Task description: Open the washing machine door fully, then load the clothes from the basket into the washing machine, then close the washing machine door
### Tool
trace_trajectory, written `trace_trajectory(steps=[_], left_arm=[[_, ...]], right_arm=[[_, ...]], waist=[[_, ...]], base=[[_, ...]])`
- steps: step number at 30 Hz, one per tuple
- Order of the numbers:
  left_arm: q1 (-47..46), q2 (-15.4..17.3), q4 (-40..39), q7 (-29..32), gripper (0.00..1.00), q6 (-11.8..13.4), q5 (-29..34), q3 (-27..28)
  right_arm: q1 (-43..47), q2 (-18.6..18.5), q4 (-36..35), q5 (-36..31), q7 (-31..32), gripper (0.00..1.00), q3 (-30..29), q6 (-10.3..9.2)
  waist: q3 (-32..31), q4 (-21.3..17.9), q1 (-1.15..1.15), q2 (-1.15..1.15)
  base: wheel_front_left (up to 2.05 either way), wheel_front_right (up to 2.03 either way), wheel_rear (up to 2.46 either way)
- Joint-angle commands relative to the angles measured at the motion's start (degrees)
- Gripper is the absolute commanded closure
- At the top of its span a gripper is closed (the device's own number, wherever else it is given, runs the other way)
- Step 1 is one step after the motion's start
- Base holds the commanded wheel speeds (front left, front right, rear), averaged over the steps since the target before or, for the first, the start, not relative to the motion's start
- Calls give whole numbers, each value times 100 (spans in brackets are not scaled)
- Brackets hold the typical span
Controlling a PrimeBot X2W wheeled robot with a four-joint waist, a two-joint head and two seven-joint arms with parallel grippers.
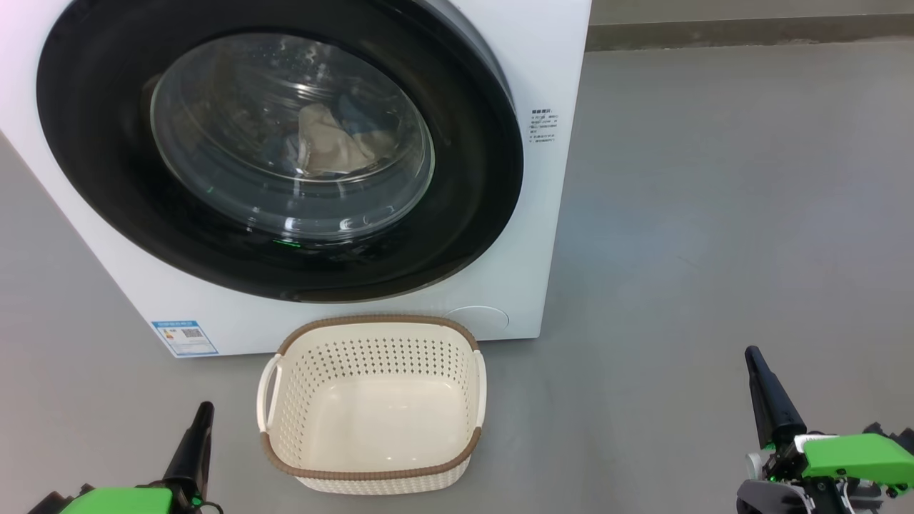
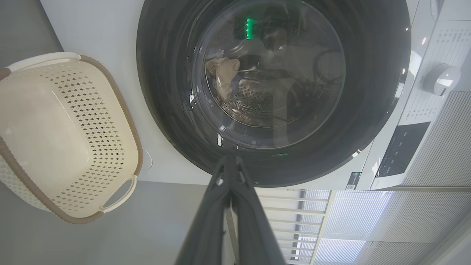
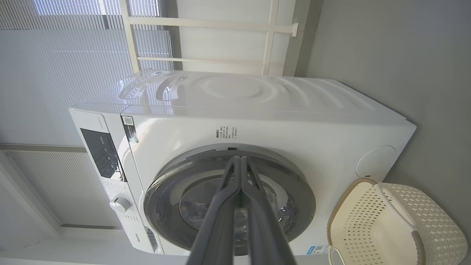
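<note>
- While my left gripper [image 1: 204,410] and right gripper [image 1: 752,355] sit pinched shut, cream clothes [image 1: 332,146] lie behind the shut glossy black round door [image 1: 107,164].
- Cream perforated plastic basket [image 1: 371,357] stands before the white boxy washing machine [image 1: 546,228].

Top edge of head view is cutting off the door [image 1: 107,178]; glare is partly masking the clothes [image 1: 332,143] behind it; label [image 1: 184,338] print is showing too small to read

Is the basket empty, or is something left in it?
Empty: the basket has a bare cream floor, and the clothes lie behind the glass of the washing machine door.
</note>
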Motion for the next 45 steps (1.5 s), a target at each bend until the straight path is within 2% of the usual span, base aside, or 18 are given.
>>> trace_trajectory(steps=[1,45], left_arm=[[-270,66,-106,47,100,-16,-125,208],[-268,65,-110,47,100,-16,-125,208]], right_arm=[[-21,2,-184,149,57,100,115,-5],[-21,2,-184,148,57,100,115,-5]], waist=[[-4,4,0,0],[-4,4,0,0]], base=[[0,0,0],[0,0,0]])
